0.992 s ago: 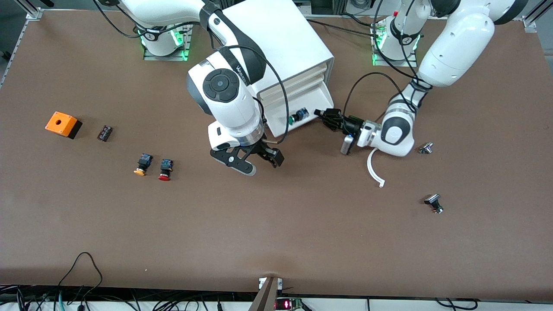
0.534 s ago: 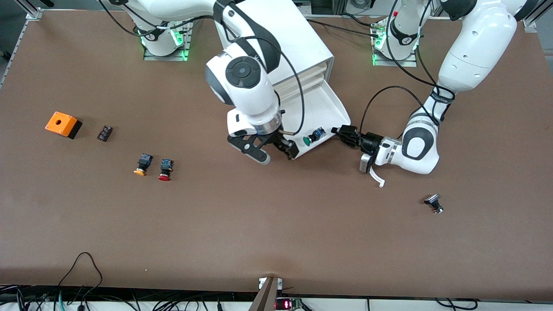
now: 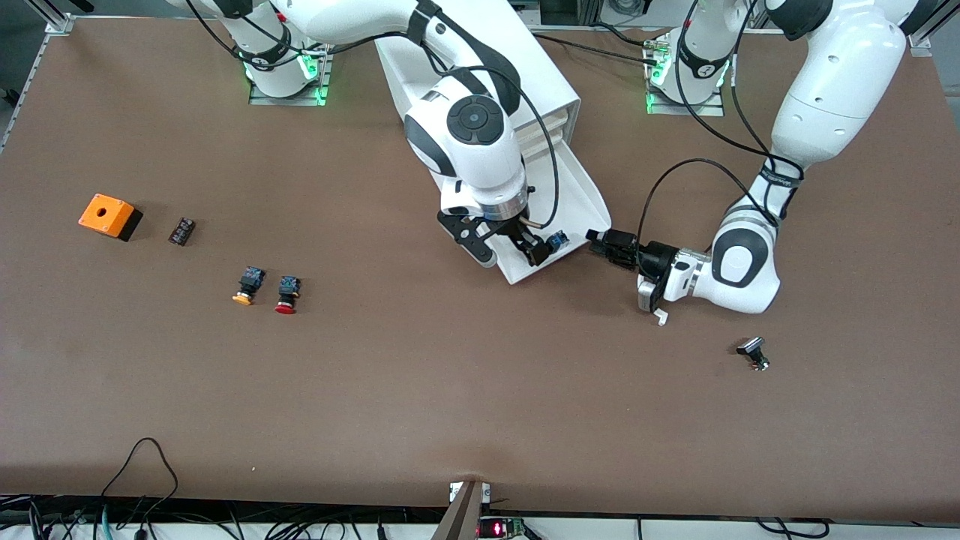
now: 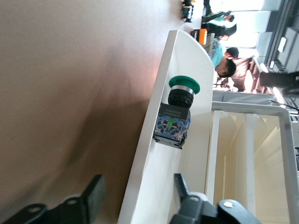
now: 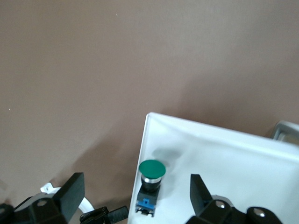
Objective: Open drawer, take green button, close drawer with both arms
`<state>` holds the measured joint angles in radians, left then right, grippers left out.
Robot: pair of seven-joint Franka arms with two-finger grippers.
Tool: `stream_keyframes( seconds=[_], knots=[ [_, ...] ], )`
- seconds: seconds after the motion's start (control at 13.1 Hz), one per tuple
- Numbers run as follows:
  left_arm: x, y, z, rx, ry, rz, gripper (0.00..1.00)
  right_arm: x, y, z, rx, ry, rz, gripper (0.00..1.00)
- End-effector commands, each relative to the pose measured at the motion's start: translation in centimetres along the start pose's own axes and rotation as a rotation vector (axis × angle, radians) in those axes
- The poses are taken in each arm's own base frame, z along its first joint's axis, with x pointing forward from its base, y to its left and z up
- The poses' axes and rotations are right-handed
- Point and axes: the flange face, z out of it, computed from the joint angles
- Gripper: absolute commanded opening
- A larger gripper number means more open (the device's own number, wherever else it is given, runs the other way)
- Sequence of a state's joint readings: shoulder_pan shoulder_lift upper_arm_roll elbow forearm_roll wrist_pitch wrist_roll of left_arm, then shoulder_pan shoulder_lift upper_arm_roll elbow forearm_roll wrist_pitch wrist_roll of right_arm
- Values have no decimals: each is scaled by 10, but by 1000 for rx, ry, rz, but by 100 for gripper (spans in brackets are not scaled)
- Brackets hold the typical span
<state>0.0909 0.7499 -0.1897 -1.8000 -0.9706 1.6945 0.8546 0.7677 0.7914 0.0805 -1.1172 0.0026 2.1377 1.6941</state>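
The white drawer [image 3: 577,187] stands pulled out of the bottom of the white cabinet [image 3: 495,60]. The green-capped button [image 3: 556,241] lies in it by the front wall, and shows in the left wrist view [image 4: 176,112] and the right wrist view [image 5: 150,177]. My left gripper [image 3: 600,241] is at the drawer's front corner toward the left arm's end. It is open [image 4: 138,196], with one finger inside and one outside the front wall [image 4: 180,70]. My right gripper [image 3: 511,253] hangs open over the drawer's front [image 5: 224,154], fingers either side of the button [image 5: 134,193].
An orange box [image 3: 109,216], a small black part [image 3: 181,230], an orange-capped button [image 3: 247,286] and a red-capped button [image 3: 286,294] lie toward the right arm's end. A black part [image 3: 754,352] and a white curved strip [image 3: 660,316] lie near the left arm's wrist.
The drawer has slid farther out toward the front camera, with my left gripper at its front wall. My right gripper has moved from beside the cabinet to over the button.
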Motion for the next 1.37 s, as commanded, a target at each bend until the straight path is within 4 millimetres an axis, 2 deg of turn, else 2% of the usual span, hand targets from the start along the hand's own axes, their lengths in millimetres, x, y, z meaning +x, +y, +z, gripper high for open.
stream_keyframes(
  seconds=[0.0,0.15,0.38,0.61,0.76,0.92,1.07,1.14,1.22,1.3],
  knots=[
    [16,44,-48,114,-95,-64,100,-21,-7,24,40,-6,72,100],
    [24,74,-92,259,-175,-122,100,-32,-5,40,58,-16,98,100],
    [29,109,-126,414,-224,-276,100,-41,-2,64,72,-29,118,100],
    [28,117,-136,590,-259,-352,100,-50,2,77,64,-44,134,100],
    [25,112,-139,705,-282,-414,100,-64,7,90,68,-52,144,100],
    [26,122,-137,856,-290,-465,100,-64,10,101,62,-53,144,100],
    [34,144,-123,957,-244,-508,100,-67,12,107,62,-55,143,100],
    [39,162,-132,988,-153,-490,100,-71,13,109,66,-58,139,99],
    [41,173,-140,1012,-101,-475,100,-72,15,113,64,-58,137,90],
    [42,179,-145,1022,-80,-464,100,-72,15,114,61,-57,132,73]
  ],
)
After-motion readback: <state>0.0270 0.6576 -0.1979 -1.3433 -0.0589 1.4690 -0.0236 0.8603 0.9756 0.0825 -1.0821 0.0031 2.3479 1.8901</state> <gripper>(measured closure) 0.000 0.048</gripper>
